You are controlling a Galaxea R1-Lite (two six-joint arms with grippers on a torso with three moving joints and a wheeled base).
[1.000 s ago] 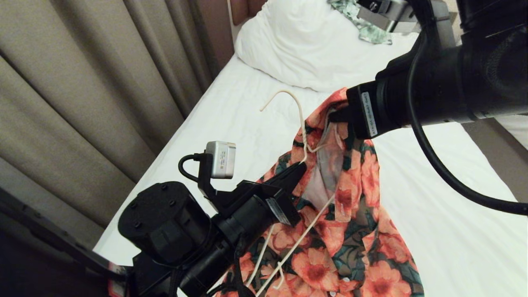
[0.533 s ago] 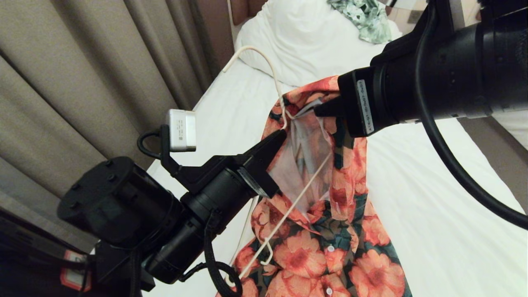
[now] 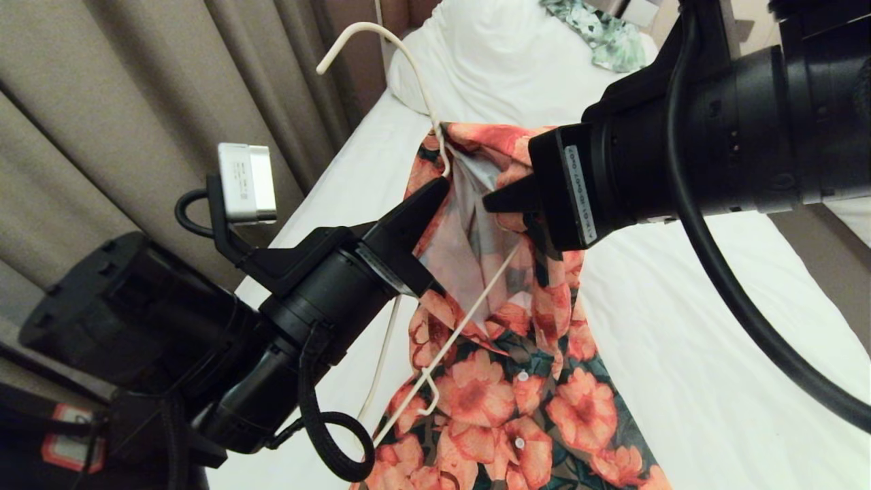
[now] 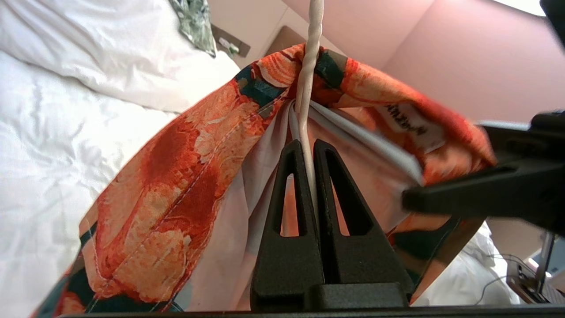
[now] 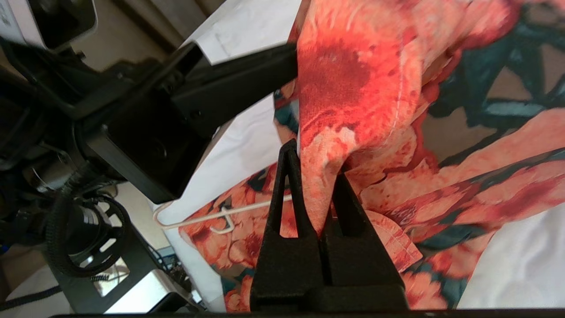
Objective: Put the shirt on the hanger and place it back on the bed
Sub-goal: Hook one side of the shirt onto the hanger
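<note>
Both arms have lifted since the earlier frame: above the bed (image 3: pixel 714 354), the left gripper (image 3: pixel 435 190) pinches the hanger (image 3: pixel 469 316) neck, the right gripper (image 3: pixel 493 202) pinches the shirt (image 3: pixel 517 408) collar, only partly threaded, not yet laid down.

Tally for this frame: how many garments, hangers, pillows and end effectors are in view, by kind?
Garments: 2, the flowered shirt and a green leafy garment
Hangers: 1, hanger
Pillows: 1, pillow
End effectors: 2, left and right
Total: 6
</note>
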